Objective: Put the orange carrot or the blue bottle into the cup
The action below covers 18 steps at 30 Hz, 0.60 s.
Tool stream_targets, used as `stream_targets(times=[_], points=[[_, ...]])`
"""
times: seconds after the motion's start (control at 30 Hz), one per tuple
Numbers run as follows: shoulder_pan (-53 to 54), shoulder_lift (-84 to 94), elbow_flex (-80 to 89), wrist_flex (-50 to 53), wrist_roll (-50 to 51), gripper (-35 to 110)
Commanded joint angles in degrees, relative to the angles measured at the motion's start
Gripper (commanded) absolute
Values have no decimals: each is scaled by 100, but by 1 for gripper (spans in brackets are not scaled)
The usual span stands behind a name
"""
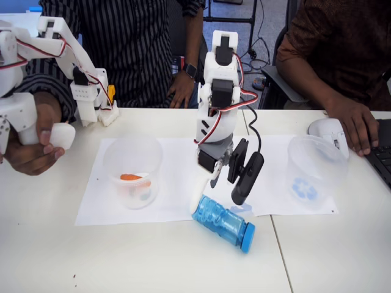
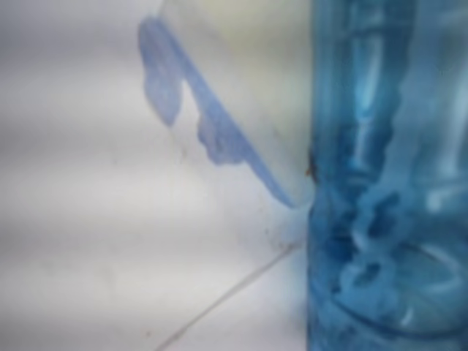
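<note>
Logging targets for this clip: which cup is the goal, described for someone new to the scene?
In the fixed view, find the white paper sheet right of the white arm's end effector. The wide clear plastic cup stands there, marked with blue recycling arrows; the other clear cup shows orange.

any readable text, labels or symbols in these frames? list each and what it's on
No readable words or numbers in either view.
Blue recycling-arrows symbol, no lettering: on the wide clear plastic cup at the right of the fixed view.
Orange carrot, not a symbol or label: inside the other clear plastic cup at the left.
No label seen: the small translucent blue ribbed bottle lying on its side.
</note>
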Motion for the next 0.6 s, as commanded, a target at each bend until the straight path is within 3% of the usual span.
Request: stream_targets(times=[0.0,0.57], points=[[44,264,-536,44,9,52],[-35,-352,-545,-334,9,56]])
